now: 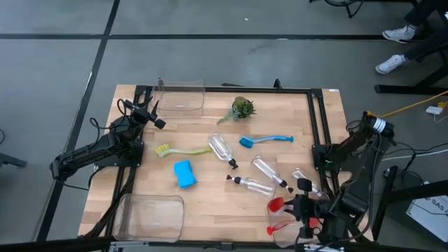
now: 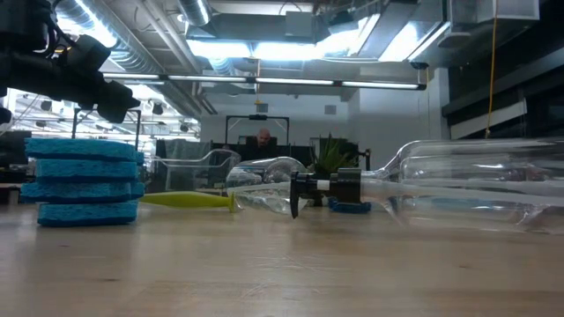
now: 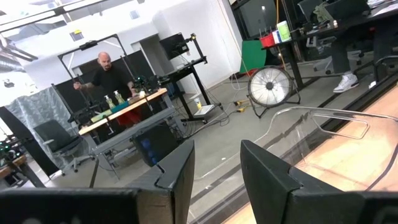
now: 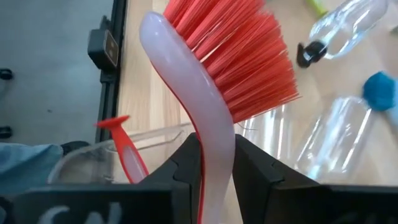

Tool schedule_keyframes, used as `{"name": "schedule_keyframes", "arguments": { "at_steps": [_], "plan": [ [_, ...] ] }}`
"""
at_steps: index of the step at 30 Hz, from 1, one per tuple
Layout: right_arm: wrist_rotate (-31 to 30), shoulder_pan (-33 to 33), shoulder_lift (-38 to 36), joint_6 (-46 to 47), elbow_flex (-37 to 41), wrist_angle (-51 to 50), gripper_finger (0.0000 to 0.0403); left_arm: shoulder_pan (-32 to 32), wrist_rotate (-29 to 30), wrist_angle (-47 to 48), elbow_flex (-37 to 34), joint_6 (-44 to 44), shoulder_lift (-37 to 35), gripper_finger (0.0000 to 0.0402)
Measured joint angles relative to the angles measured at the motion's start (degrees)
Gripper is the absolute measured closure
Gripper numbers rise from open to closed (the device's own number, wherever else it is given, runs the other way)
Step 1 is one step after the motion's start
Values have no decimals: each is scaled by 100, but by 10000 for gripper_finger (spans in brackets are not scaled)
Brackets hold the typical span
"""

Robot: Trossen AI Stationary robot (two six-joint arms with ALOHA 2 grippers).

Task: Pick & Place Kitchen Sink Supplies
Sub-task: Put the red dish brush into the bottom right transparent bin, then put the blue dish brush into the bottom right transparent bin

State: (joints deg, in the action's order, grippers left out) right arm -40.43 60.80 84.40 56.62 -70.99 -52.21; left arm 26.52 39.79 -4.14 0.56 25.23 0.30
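While the left arm waits at the table's left edge, we see its left gripper [image 3: 214, 180] raised near the clear bin [image 1: 180, 95] at the far left corner, its fingers [image 3: 176, 171] slightly parted with nothing between them. Our right gripper [image 4: 214, 168] sits at the near right corner, jaws closed on the pale neck of the red brush [image 4: 230, 56], whose red bristles fan out beyond the fingertips. A second red handle [image 4: 124, 149] lies just beside it in another clear bin [image 4: 155, 138].

On the wood between the arms we find the blue sponge [image 1: 184, 173], the yellow-green brush [image 1: 183, 150] just beyond it, and the blue brush [image 1: 266, 141] farther right. Four clear pump bottles lie on their sides: one [image 1: 222, 149] near the middle, one [image 1: 250, 185] nearer the front, one [image 1: 269, 171] to its right, and one [image 1: 305, 178] close to the right gripper. A small green plant [image 1: 241, 108] stands near the far edge. A third clear bin [image 1: 148, 213] rests at the near left corner.
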Motion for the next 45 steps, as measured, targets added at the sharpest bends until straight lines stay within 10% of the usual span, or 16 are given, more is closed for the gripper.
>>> {"name": "schedule_keyframes", "arguments": {
  "at_steps": [14, 45],
  "plan": [
    [409, 142, -361, 29, 1515, 1550, 313, -2, 1, -2, 0, 1, 1, 277],
    [186, -350, -361, -776, 648, 1717, 174, -2, 0, 0, 0, 1, 2, 277]
  ]
}}
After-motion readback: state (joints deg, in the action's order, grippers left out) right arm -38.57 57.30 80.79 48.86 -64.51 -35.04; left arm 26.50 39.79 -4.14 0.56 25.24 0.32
